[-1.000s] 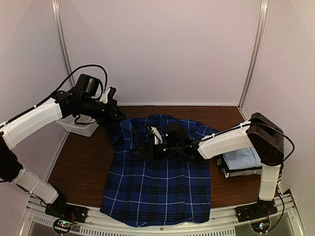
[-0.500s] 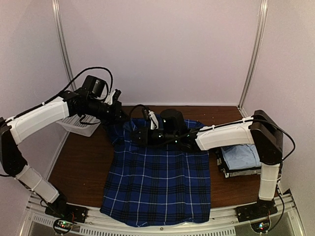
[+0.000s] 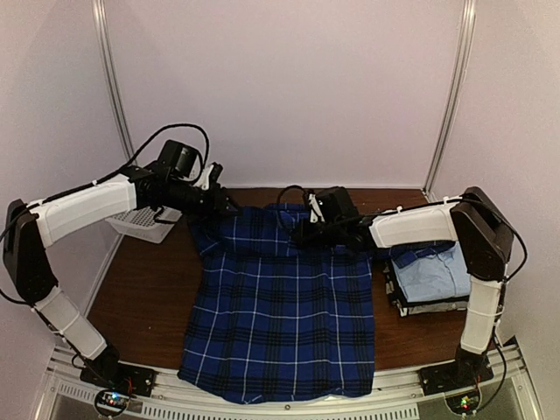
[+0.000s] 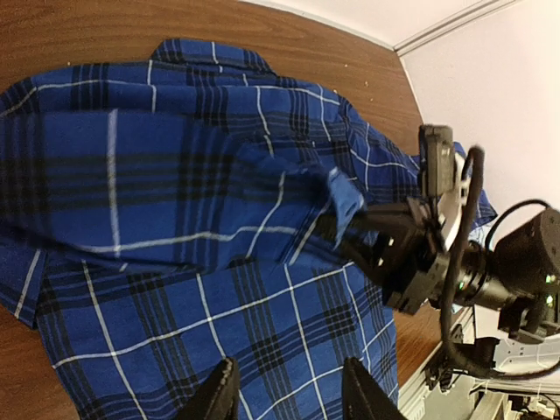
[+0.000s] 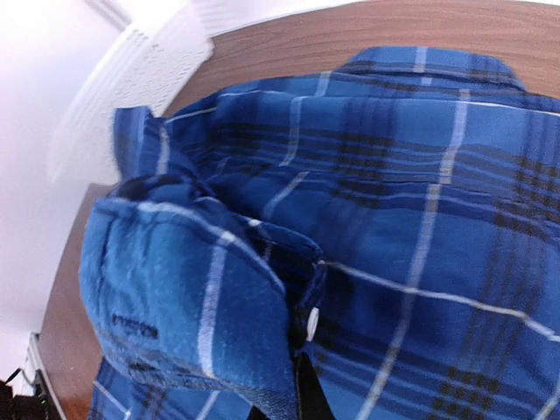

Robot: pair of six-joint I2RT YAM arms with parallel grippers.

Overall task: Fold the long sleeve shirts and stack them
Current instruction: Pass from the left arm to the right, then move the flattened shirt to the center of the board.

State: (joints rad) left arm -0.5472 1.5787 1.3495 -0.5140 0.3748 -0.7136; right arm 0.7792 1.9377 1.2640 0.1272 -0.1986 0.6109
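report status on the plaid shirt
Right gripper shut on sleeve cuff of plaid shirt, held up near collar. Left gripper open over shirt. Folded stack at right, basket at left, neither in the way.

No legible text in any view. Small dark print on the cuff of the plaid shirt point(image 5: 420, 219) is too blurred to read.

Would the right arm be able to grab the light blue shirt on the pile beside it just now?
Probably not yet: the right tool is shut on a cuff of the plaid shirt. The light blue shirt lies partly covered nearby, though.
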